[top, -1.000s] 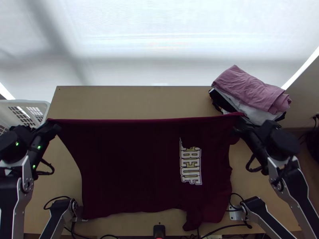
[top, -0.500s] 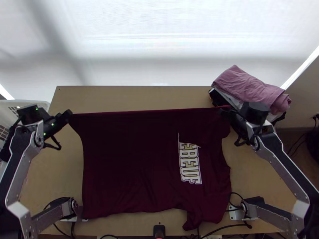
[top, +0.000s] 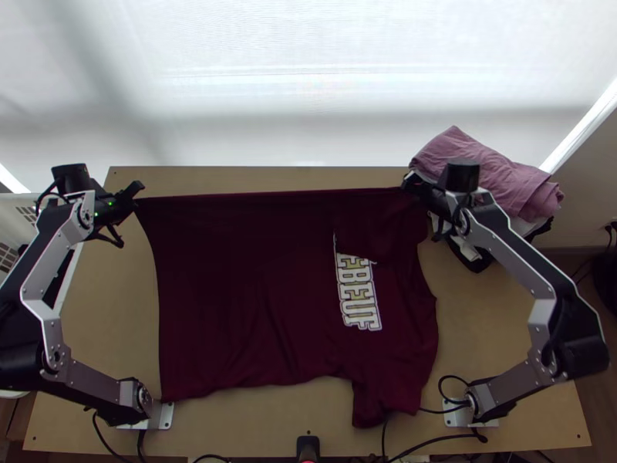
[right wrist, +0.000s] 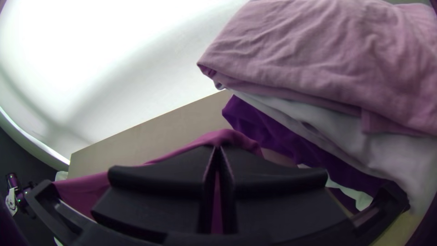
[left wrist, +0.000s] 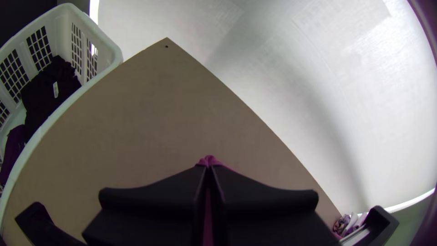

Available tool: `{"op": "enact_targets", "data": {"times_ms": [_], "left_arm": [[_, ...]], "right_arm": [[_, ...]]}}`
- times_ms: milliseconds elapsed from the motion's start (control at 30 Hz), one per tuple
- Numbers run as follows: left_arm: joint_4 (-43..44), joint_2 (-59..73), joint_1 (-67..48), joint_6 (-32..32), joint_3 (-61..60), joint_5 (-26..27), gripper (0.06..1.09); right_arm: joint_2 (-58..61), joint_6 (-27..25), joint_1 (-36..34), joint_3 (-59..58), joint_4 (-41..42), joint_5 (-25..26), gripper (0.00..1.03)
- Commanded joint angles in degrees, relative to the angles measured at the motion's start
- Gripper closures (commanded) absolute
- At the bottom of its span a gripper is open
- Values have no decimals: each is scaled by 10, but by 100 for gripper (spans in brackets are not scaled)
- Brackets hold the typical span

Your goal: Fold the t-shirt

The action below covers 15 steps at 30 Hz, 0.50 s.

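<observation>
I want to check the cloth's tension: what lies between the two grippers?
The maroon t-shirt, its far edge nearly straight from the left gripper to the right gripper; the top view shows this.

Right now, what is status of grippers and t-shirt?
Left gripper, right gripper: both shut on t-shirt's far edge. Shirt spread, edge taut. Folded pile close beside right gripper.

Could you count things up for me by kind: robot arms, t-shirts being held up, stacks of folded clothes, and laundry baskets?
Robot arms: 2 (left arm, right arm)
Held t-shirt, maroon: 1
Stack of folded clothes: 1
White laundry basket: 1
Total: 5
</observation>
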Motion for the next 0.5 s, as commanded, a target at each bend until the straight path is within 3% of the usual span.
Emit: {"op": "enact_targets", "data": {"times_ms": [0, 167, 467], "left_arm": [[11, 39, 19, -20, 52, -28, 105], [-11, 99, 20, -21, 119, -37, 105], [-131, 150, 7, 2, 209, -29, 105]], "right_arm": [[53, 19, -7, 75, -33, 26, 100], [100, 19, -5, 131, -57, 30, 100], [124, 27, 5, 191, -158, 34, 100]]}}
